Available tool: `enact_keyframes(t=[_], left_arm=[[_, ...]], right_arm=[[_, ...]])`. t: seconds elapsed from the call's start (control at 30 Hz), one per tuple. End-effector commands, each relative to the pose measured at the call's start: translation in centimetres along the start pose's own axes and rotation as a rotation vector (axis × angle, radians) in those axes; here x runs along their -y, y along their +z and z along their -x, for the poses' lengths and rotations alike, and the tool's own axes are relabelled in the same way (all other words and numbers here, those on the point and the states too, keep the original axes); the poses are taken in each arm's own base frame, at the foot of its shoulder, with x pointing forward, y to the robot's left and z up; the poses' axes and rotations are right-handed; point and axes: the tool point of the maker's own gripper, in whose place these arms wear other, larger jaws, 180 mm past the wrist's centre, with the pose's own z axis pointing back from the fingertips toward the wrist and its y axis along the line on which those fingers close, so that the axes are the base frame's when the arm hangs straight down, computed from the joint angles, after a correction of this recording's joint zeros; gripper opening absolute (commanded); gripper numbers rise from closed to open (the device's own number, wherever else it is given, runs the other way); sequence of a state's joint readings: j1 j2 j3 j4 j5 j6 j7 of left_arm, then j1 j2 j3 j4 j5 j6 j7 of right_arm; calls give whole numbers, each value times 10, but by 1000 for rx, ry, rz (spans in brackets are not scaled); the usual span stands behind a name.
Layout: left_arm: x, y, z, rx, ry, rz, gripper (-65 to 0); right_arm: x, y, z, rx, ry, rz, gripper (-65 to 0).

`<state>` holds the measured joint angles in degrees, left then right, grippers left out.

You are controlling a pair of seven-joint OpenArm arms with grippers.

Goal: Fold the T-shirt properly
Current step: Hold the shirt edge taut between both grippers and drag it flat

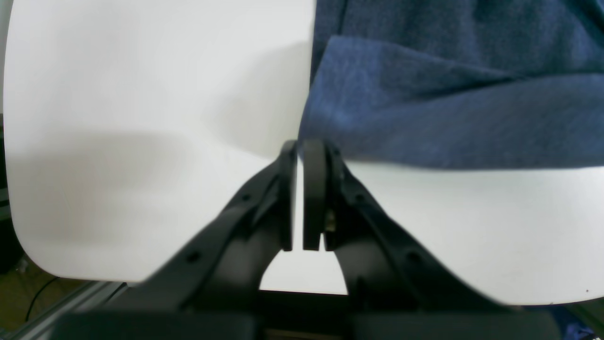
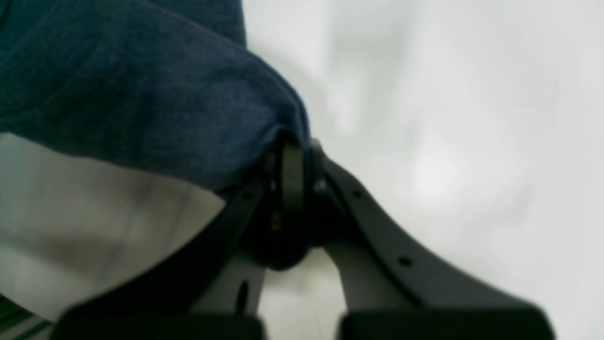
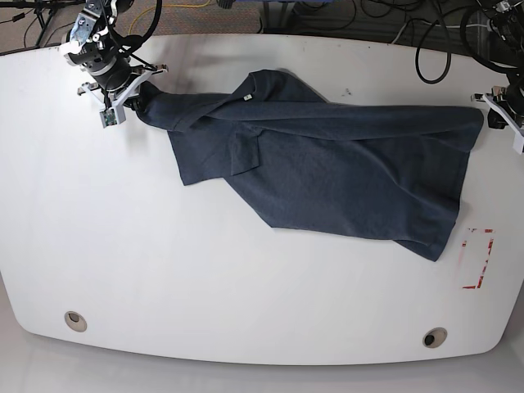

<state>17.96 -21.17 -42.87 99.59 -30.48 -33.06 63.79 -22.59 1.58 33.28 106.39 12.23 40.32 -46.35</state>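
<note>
Stretching between your two arms, the T-shirt lay spread across the far half of the white bench, its neck tag up near 12 o'clock and its loose lower corner trailing toward 4 o'clock. Your right end effector was clamped fully shut on a bunched corner of the fabric at about 10 o'clock. Your left end effector had its jaws closed at the cloth's edge near 3 o'clock; whether it actually pinched fabric you could not tell from the wrist view. You were dealing with soft, limp, light cotton that sagged and creased wherever it was unsupported, and it would have dragged rather than slid cleanly over the bench. You would likely have done best to take it at seams, hems or corners, where doubled cloth gave a firmer bite, keeping both ends taut.
</note>
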Motion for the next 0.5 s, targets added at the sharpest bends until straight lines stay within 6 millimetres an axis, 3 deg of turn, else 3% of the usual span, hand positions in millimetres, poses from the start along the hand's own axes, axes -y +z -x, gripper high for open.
enact_keyframes(t=[0.0,0.13,0.3,0.47], left_arm=[[-5,6,-12,33,-22,-14,-650],[-5,6,-12,33,-22,-14,-650],[-4,6,-12,33,-20,-13,-650],[-4,6,-13,34,-21,-12,-650]], right_arm=[[2,3,-9,35,4,7,-621],[2,3,-9,35,4,7,-499],[2,3,-8,32,3,7,-284],[1,6,-6,29,1,2,-151]])
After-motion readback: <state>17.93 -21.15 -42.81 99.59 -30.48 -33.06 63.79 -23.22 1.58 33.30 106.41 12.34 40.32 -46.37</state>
